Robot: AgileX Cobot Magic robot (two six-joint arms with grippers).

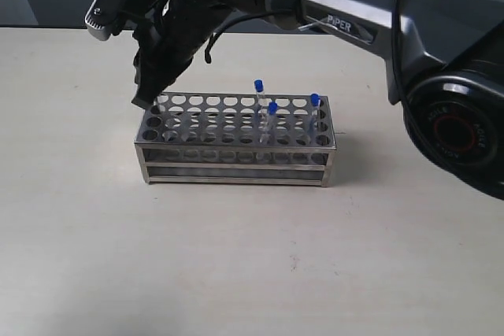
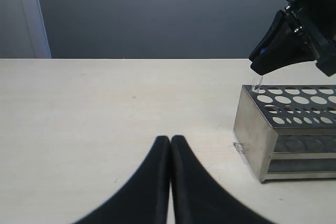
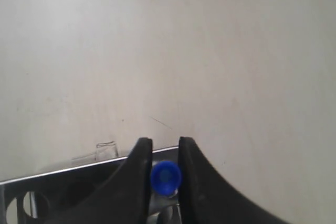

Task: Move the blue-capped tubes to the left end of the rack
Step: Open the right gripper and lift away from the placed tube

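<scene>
Blue-capped tubes point(image 1: 272, 106): four in all. One is in hand and three are not yet moved. The rack point(image 1: 236, 164) stands near the middle of the table point(image 1: 79, 257), with a long side toward the exterior camera.

Obs. 1: Three tubes stand in holes in the rack's right half. One is in the far row point(image 1: 258, 85), the one marked above stands just beside it and a row nearer, and one is close to the right end point(image 1: 314, 100). All three caps are above the top plate.

Obs. 2: The fourth tube point(image 3: 166, 177) is clamped at its cap between the right jaws. The right arm point(image 1: 354, 21) reaches across to the rack's left end, by the far corner. In the left wrist view the tube's clear lower end point(image 2: 257, 82) meets the top plate at the corner hole. I cannot tell whether it is through the hole or only at the rim.

Obs. 3: The left jaws are pressed together and hold nothing. They are held well above bare table, off the rack's left end and apart from it.

Progress (judgement): the first of four transfers is nearly done, but the tube is not released. Left to do: seat and release this tube, then fetch the other three. The other left-end holes look empty, so there is room.
</scene>
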